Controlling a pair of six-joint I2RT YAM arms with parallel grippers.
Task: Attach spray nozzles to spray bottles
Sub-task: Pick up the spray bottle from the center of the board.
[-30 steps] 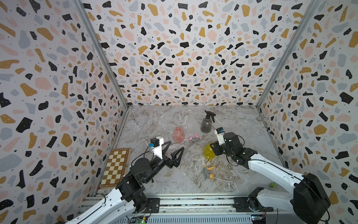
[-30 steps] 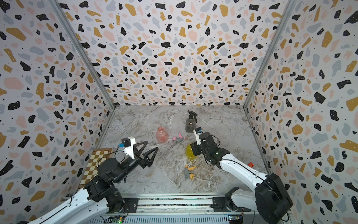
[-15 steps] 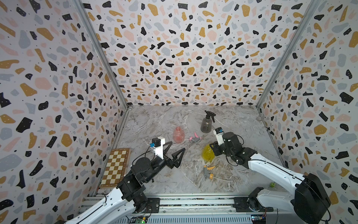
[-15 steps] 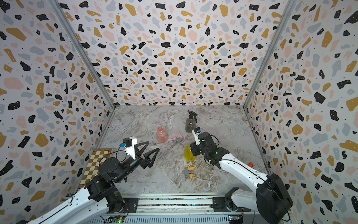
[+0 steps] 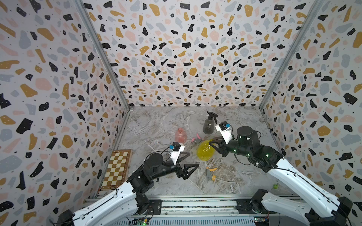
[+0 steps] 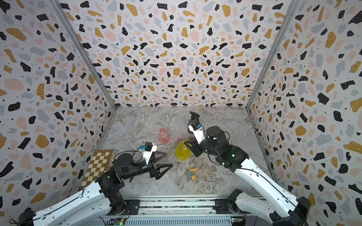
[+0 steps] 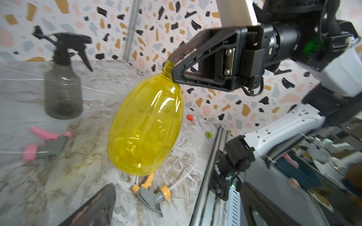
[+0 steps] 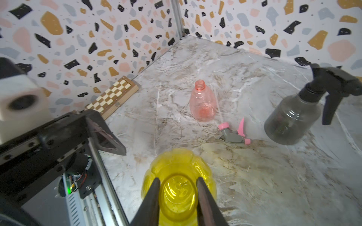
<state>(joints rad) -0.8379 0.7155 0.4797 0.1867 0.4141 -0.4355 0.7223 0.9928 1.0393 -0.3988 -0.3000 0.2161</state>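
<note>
Left wrist view shows right jaws gripping the neck of the tilted yellow bottle (image 7: 147, 125) over the desk (image 7: 23, 82), both top views show left jaws wide nearby, orange-collared nozzle (image 5: 210, 173) lying loose beside

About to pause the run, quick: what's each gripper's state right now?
The left gripper is open, holding nothing.
The right gripper is closed on the neck of the yellow bottle.

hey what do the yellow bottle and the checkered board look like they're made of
Yellow bottle: translucent glossy plastic, probably thin; the tabletop shows through it and highlights streak its ribs. Checkered board: apparently wood, matte; brown frame and light-dark squares, though printed laminate is possible.
</note>
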